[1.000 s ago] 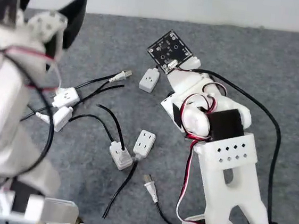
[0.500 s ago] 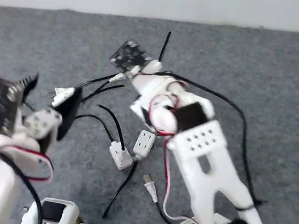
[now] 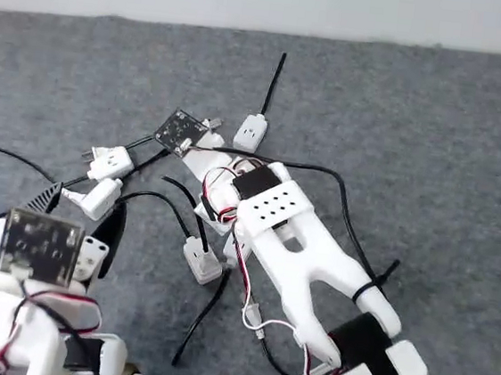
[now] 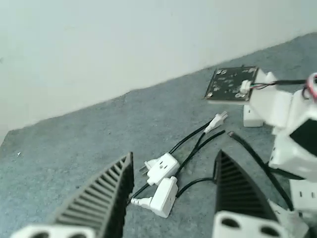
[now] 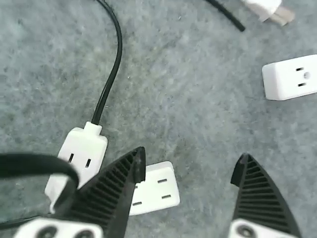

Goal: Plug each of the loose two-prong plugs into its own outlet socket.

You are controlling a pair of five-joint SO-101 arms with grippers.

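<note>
Several white outlet sockets and black-corded plugs lie on the grey carpet. My right gripper (image 5: 192,154) is open just above a corded two-slot socket (image 5: 151,187), with another corded socket (image 5: 81,151) beside it. In the high view the right arm (image 3: 275,212) covers that socket, and the other socket (image 3: 202,261) shows next to the arm. My left gripper (image 4: 174,157) is open and empty, raised at the front left and facing two sockets lying close together (image 4: 161,168). A loose plug (image 4: 218,119) lies beyond them, and another loose plug (image 3: 253,316) lies by the right arm's base.
A corded socket (image 3: 250,132) sits at the back with its cable running toward the wall. Another socket (image 5: 290,77) and a plug (image 5: 267,10) lie farther off in the right wrist view. Black cables cross the centre left. Open carpet (image 3: 451,155) stretches right.
The right arm swung left and toward the front, coming down over the middle sockets. The left arm pulled back and lowered toward the front left.
</note>
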